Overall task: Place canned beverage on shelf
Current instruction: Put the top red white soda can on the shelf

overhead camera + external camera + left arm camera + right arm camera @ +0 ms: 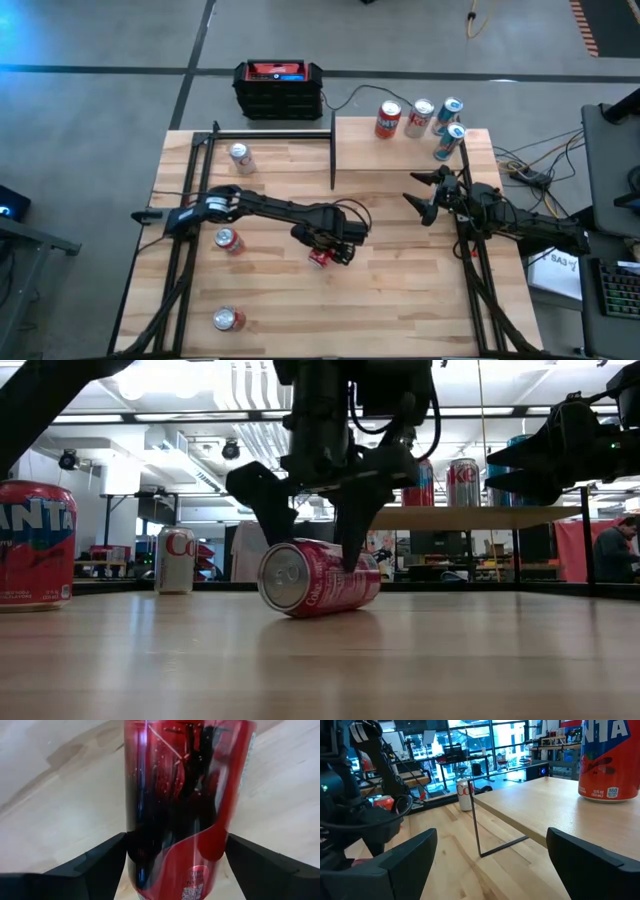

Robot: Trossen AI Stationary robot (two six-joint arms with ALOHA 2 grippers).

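4 cans on shelf, rear right

in the left wrist view the red can is cut off at the picture's top and bottom, so neither end shows, and its small print near the lower edge is too blurred to read. the left gripper shows only its two fingertips at the bottom corners. from above, that gripper covers most of the can, leaving just a red sliver. in the low view the orange can is cut by the left edge, its name only partly legible. in the right wrist view the orange can on the shelf loses its top to the frame. the right gripper is cropped below.
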